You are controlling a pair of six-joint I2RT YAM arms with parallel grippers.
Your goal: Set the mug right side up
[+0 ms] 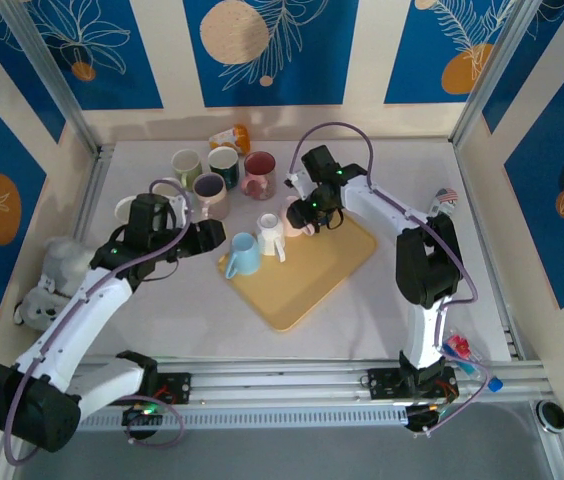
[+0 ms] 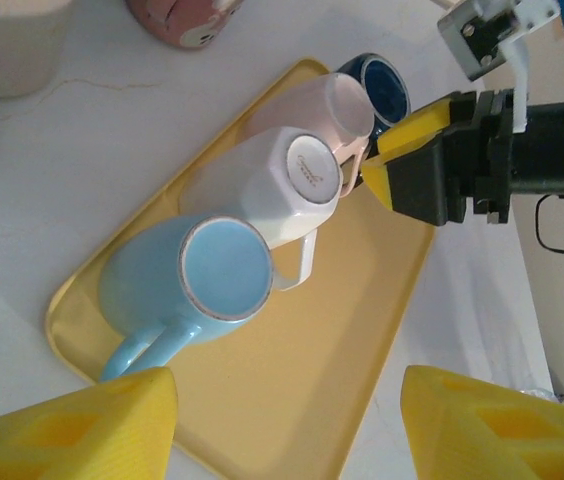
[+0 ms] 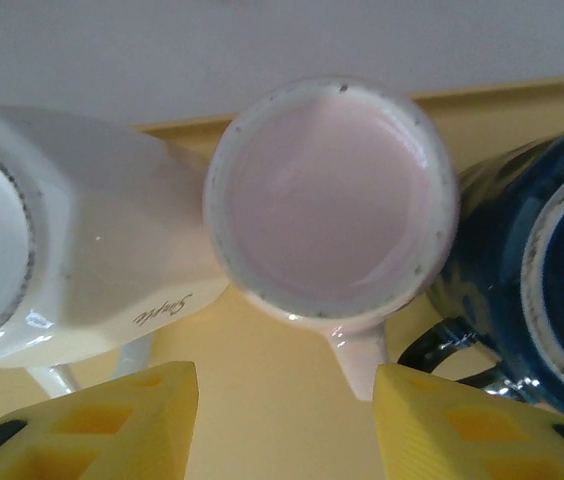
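Pink mug point(image 3: 330, 195) sitting base-up at tray's point(image 1: 312, 285) far edge between white mug point(image 3: 62, 260) and dark-blue mug point(image 3: 532, 260), not yet being turned; right gripper point(image 3: 287, 420) hovering over it, left gripper point(image 2: 287, 430) hanging nearby, both with jaws apart.

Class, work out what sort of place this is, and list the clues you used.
Probably a robot lab booth, not a kitchen: a left arm and right arm bolted to a rail, printed panels for walls, mugs staged on a tray.
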